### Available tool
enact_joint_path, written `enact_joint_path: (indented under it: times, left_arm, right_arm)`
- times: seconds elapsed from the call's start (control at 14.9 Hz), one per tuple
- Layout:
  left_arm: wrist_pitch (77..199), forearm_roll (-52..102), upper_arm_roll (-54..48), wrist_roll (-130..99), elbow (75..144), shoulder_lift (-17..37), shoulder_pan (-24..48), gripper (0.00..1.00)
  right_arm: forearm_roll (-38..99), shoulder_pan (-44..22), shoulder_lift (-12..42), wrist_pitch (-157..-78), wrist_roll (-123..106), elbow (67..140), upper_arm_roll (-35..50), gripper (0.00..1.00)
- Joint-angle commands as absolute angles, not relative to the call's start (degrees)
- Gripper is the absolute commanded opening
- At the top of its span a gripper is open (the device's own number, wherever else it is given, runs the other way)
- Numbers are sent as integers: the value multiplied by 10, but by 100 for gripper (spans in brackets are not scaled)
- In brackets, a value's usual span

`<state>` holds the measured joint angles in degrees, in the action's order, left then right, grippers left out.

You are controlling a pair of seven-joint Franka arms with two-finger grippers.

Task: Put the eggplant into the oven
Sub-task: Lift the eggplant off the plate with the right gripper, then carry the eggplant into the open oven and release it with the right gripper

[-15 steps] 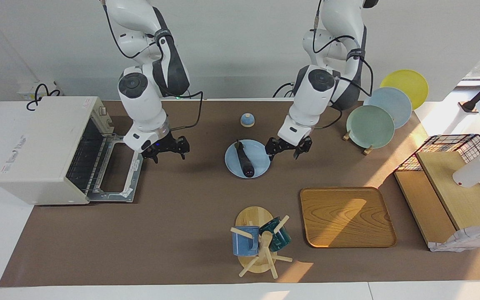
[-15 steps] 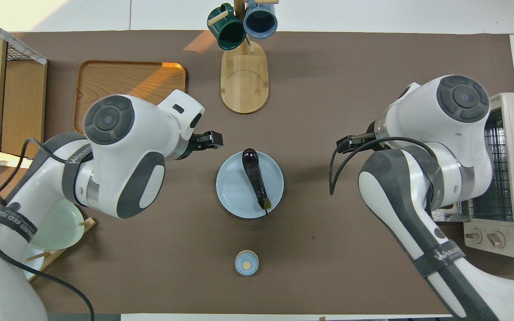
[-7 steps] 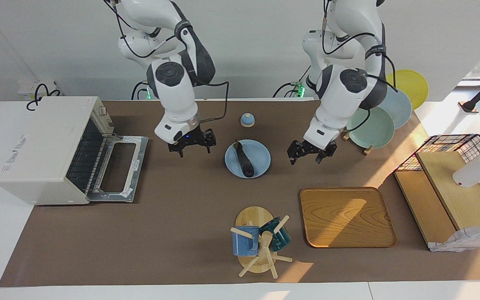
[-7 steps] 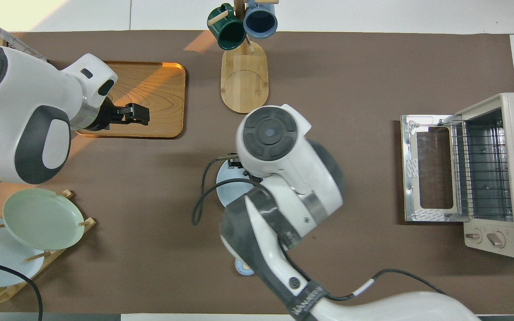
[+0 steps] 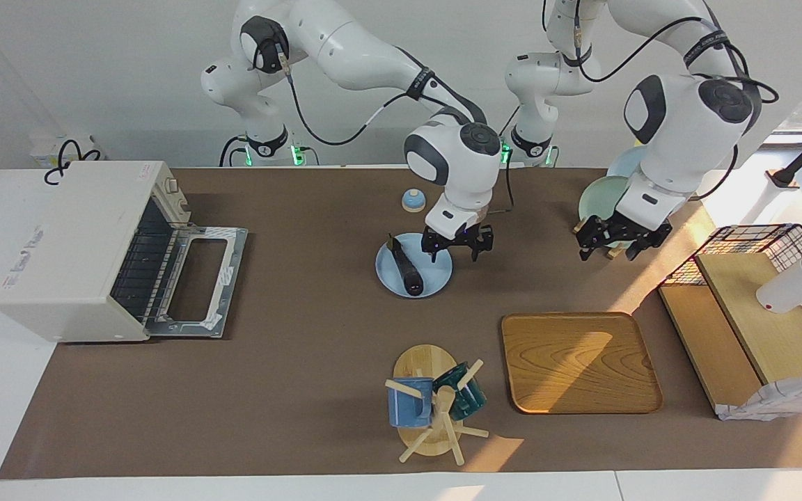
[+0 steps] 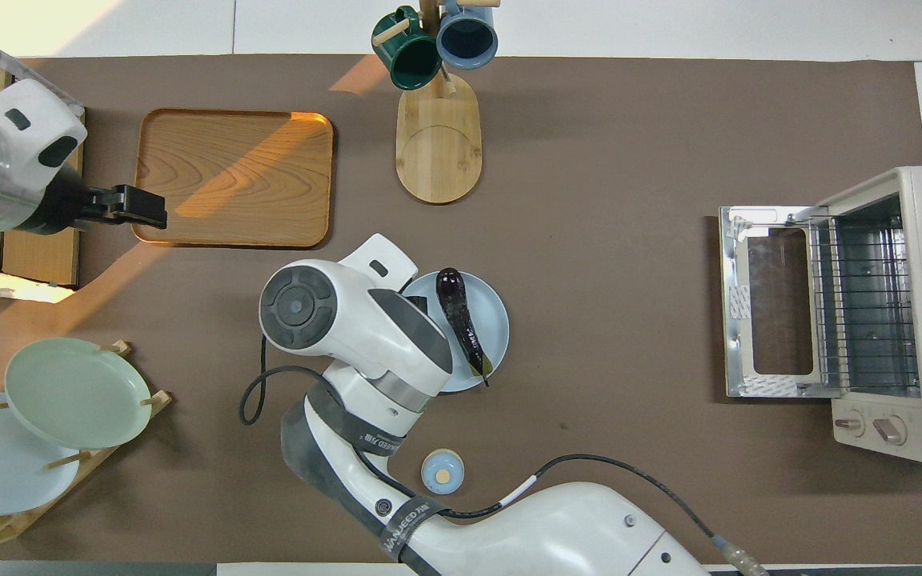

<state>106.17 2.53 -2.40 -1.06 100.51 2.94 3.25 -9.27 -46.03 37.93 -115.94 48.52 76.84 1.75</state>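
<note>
The eggplant (image 5: 408, 268) lies dark and glossy across the blue plate (image 5: 438, 278) mid-table; it also shows in the overhead view (image 6: 459, 320) on the plate (image 6: 496, 314). My right gripper (image 5: 453, 254) hangs open and empty over the plate's edge toward the left arm's end, beside the eggplant and not touching it. In the overhead view its own wrist hides it. The white oven (image 5: 74, 243) stands at the right arm's end, with its door (image 5: 195, 282) dropped open and its rack (image 6: 869, 312) bare. My left gripper (image 5: 610, 252) is open and empty, raised beside the plate rack.
A small blue dome (image 5: 413, 200) sits nearer to the robots than the plate. A mug tree (image 5: 436, 410) and a wooden tray (image 5: 578, 362) lie farther out. A plate rack (image 5: 617, 202) and a wire shelf (image 5: 756, 313) stand at the left arm's end.
My right arm swung from in front of the oven door across to the blue plate. My left arm drew away from the plate toward the plate rack. The eggplant stayed put.
</note>
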Motion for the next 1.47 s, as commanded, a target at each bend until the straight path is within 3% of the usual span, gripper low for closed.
enact_joint_path:
  times: [0.0, 0.47, 0.6, 0.67, 0.94, 1.07, 1.2, 1.41]
  left_arm:
    - [1030, 11, -30, 0, 1011, 6, 20, 100]
    - [958, 12, -31, -11, 1006, -26, 30, 100]
    - [940, 13, -29, -12, 1006, -29, 48, 100]
    - [938, 14, -26, -15, 1005, -29, 49, 100]
    - [893, 17, -24, -18, 984, -28, 58, 100]
    - [883, 18, -23, -18, 971, -26, 59, 100]
    - [890, 18, -22, -17, 976, -27, 59, 100]
    - [890, 18, -22, -17, 976, -28, 58, 100]
  right_arm:
    - [-126, -463, 386, -1171, 492, 767, 18, 100]
    - [-130, -470, 354, -1243, 480, 899, 18, 58]
    - [-130, -471, 350, -1224, 479, 902, 18, 9]
    - [-130, -471, 349, -1205, 479, 897, 18, 0]
    - [-146, -470, 346, -1168, 475, 884, 18, 0]
    - [-161, -464, 345, -1111, 455, 850, 18, 0]
    - [-167, -456, 328, -1057, 423, 835, 13, 0]
    - [-172, -409, 273, -1020, 403, 874, 12, 0]
